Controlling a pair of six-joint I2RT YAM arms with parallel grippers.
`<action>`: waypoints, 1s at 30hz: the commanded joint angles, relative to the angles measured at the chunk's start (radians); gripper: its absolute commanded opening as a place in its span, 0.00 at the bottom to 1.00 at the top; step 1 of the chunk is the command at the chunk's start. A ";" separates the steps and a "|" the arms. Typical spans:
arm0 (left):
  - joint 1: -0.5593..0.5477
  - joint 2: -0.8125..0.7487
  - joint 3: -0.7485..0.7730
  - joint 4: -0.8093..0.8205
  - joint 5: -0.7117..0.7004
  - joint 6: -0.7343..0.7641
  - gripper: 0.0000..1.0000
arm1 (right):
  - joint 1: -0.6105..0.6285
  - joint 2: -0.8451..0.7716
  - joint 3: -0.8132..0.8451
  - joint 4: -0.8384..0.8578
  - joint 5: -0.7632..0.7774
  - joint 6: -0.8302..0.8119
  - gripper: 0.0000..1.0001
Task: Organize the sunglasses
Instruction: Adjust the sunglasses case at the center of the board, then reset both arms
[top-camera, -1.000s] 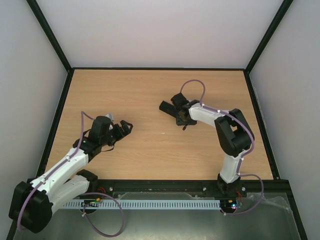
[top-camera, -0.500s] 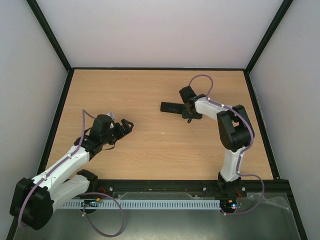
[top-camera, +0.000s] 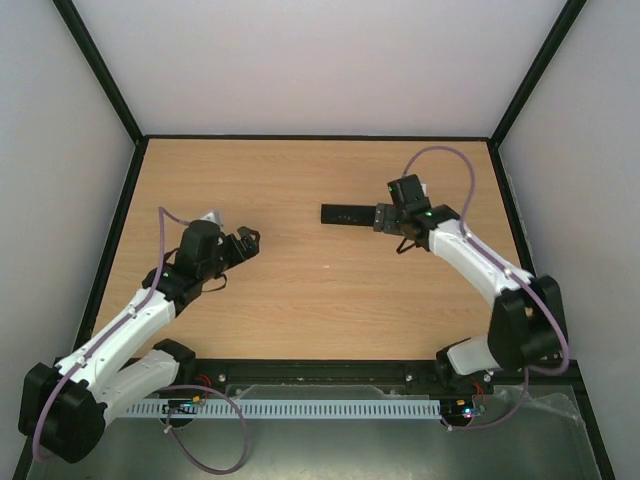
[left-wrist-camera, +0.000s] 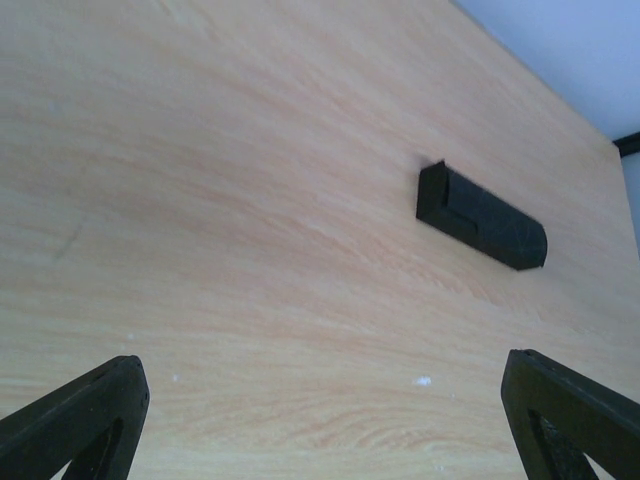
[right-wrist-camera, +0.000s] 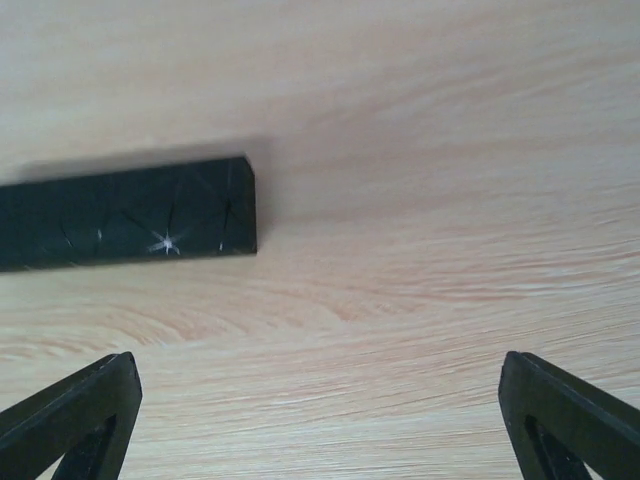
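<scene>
Two pincers, and neither holds anything. The right gripper (top-camera: 383, 218), right of centre in the overhead view, stands spread just beside the right end of the black case (top-camera: 348, 214). Whether its fingertips touch the case cannot be told. The left gripper (top-camera: 248, 240), in the left half of the frame, is also spread wide and points across bare table (top-camera: 300, 300), well apart from the case.

The sunglasses appear in no view. The case lies flat and looks shut, so my judgement is that they are already packed inside and the main work is done. If so, only drawing the arms away seems to be left. I cannot confirm this, because nothing shows the inside of the case.

The overhead camera alone shows both arms and how each stands to the case. It also shows a pale scrap (top-camera: 208, 215) peeking from behind the left arm, too hidden to name. The right wrist view shows the end of the case close up at the upper left, with creases on its lid and clear wood between the fingers. The left wrist view shows the case's whole length at the upper right of the frame, with its seam closed.
</scene>
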 joint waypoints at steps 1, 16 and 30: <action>0.008 -0.002 0.072 0.019 -0.202 0.140 0.99 | -0.030 -0.139 -0.089 0.073 0.089 0.019 0.99; 0.182 0.170 -0.200 0.739 -0.412 0.578 0.99 | -0.327 -0.309 -0.562 0.790 0.179 -0.069 0.99; 0.300 0.335 -0.160 0.892 -0.326 0.674 0.99 | -0.346 -0.105 -0.753 1.323 0.188 -0.107 0.98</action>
